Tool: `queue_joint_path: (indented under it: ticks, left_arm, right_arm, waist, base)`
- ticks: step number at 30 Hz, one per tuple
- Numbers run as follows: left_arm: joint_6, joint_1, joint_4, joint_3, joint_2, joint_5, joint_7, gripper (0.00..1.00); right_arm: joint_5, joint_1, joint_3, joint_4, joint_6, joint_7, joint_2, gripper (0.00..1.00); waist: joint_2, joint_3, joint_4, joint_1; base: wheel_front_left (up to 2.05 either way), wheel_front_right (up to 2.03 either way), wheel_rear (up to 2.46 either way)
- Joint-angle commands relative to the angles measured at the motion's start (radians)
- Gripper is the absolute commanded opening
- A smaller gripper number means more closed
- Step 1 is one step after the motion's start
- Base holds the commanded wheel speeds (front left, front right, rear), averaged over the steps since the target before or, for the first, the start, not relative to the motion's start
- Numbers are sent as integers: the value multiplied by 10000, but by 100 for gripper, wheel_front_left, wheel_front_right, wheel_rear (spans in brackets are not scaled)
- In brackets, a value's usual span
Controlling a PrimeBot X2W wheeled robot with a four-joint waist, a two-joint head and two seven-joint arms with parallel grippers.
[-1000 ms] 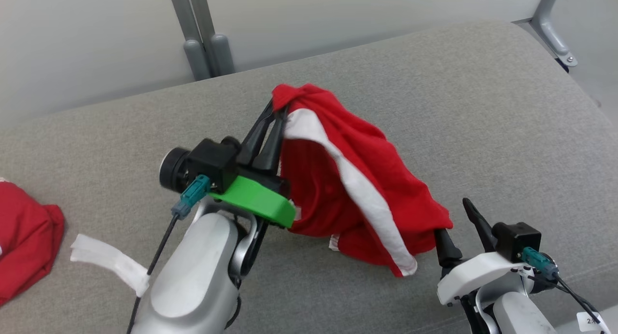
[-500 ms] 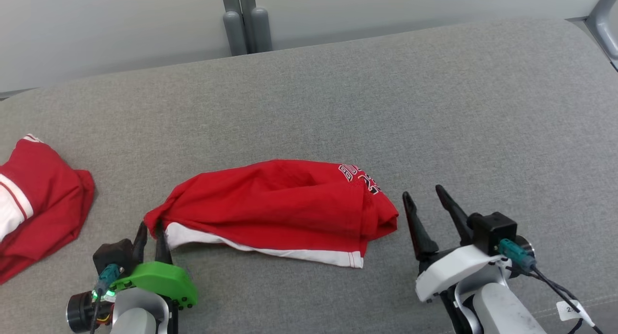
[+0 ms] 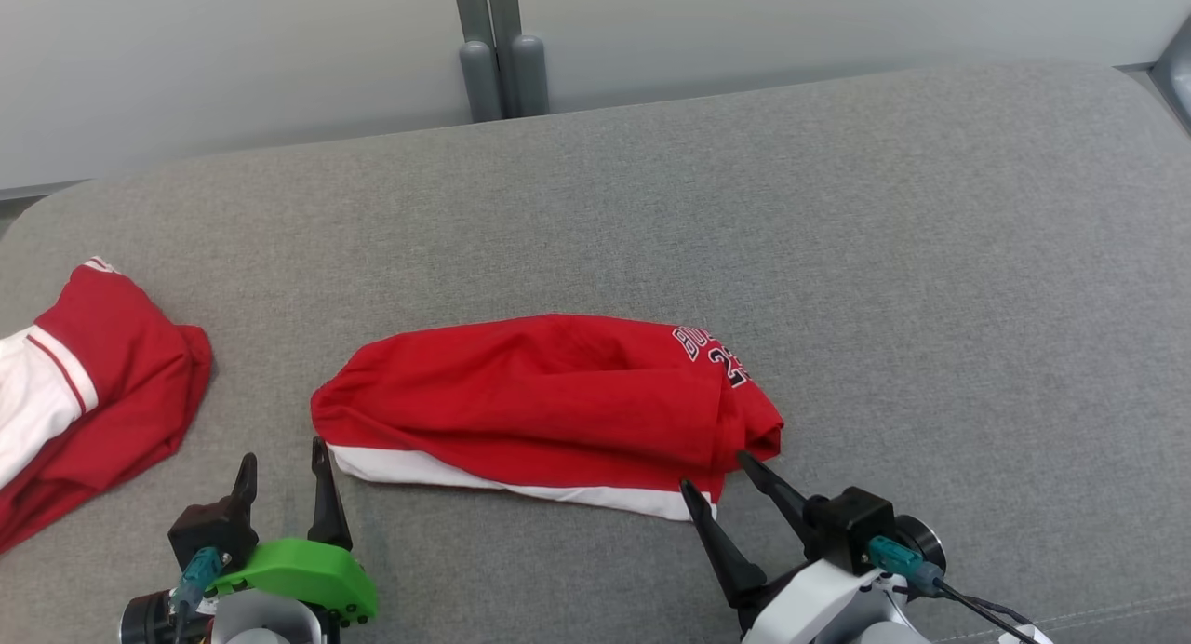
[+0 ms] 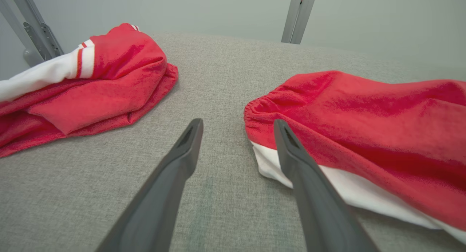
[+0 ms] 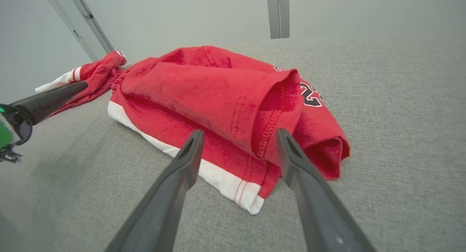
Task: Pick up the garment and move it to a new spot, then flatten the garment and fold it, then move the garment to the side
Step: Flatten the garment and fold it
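The garment (image 3: 549, 397) lies bunched, lower centre of the head view, on the grey worktop (image 3: 837, 253), and nothing grips it. My left tool (image 3: 282, 450), lower left, stands apart beside its waistband end. My right tool (image 3: 715, 471), also apart, points at the hem end. I judge both are placed to pull it flat.

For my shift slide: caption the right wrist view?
Open right hand poised at the hem of the red garment on the grey cushion.

- Grey woven upholstered surface (image 3: 884, 207) spans the foreground, its far edge rounded
- Pale plain wall (image 3: 233, 58) behind it
- Grey metal upright (image 3: 486, 11) stands against the wall
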Motion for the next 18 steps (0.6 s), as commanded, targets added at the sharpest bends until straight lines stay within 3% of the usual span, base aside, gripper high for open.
queue_joint_path:
  ticks: [1,9,10,11,12,13,14,18]
  left_arm:
    - [10,147,-139,-51,23,-87,-2,100]
    - [10,339,-613,-407,28,-140,0,100]
    - [7,350,-635,-433,28,-145,0,100]
    - [-10,355,-657,-457,26,-162,1,100]
    - [-16,358,-681,-477,28,-181,0,100]
    - [-4,358,-716,-498,28,-209,1,100]
    - [-16,361,-734,-522,26,-219,0,100]
    - [0,307,-837,-618,27,-294,1,100]
  right_arm:
    - [-14,-84,-11,115,-10,-5,-5,100]
    - [-222,-490,-305,772,-11,-5,112,100]
    - [-229,-524,-343,819,-11,-5,137,96]
    - [-210,-559,-350,906,-10,-5,157,76]
    - [-175,-601,-353,941,-10,-5,170,21]
    - [-145,-698,-395,885,-10,-5,172,21]
    - [-151,-750,-420,825,-10,-5,169,0]
    - [-8,-917,-852,357,-10,-5,163,0]
  waist:
    - [0,3,121,0]
    - [0,96,652,0]
    - [0,110,701,0]
    - [0,134,768,0]
    - [0,152,817,0]
    - [0,177,883,0]
    - [0,194,932,0]
    - [0,305,1204,0]
  base:
    - [0,0,0]
    - [0,0,0]
    - [0,0,0]
    - [0,0,0]
    - [0,0,0]
    - [0,0,0]
    - [0,0,0]
    - [0,0,0]
